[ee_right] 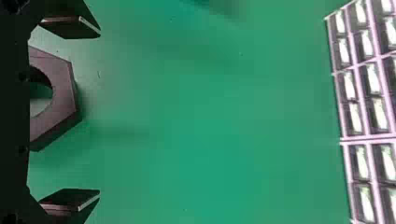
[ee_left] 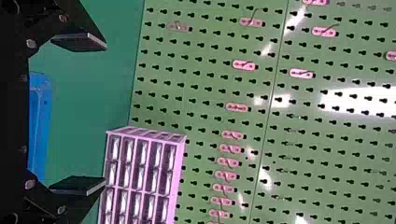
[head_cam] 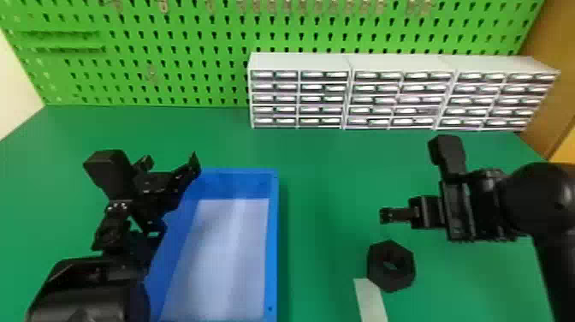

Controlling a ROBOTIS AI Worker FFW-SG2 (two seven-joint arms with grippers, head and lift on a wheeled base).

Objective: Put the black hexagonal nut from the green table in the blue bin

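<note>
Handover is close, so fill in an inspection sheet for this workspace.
Surface: green table, carrying the bin and nut.
Job's things: black hexagonal nut on the table, right of the blue bin, not yet inside.
Clutter: pale strip, one end at the nut.
Grippers: left gripper open, near the bin's left side; right gripper open, not holding the nut.
Cables: nothing seen.
Surroundings: drawer units at the table's far edge; green pegboard behind.

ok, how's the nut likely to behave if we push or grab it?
The nut looks thick and rigid, so it shouldn't deform. It lies flat, hole up, so a push would probably slide it on the table, not roll or tip it. Straight sides should suit the right tool; gripped at the corners, it may twist.
</note>
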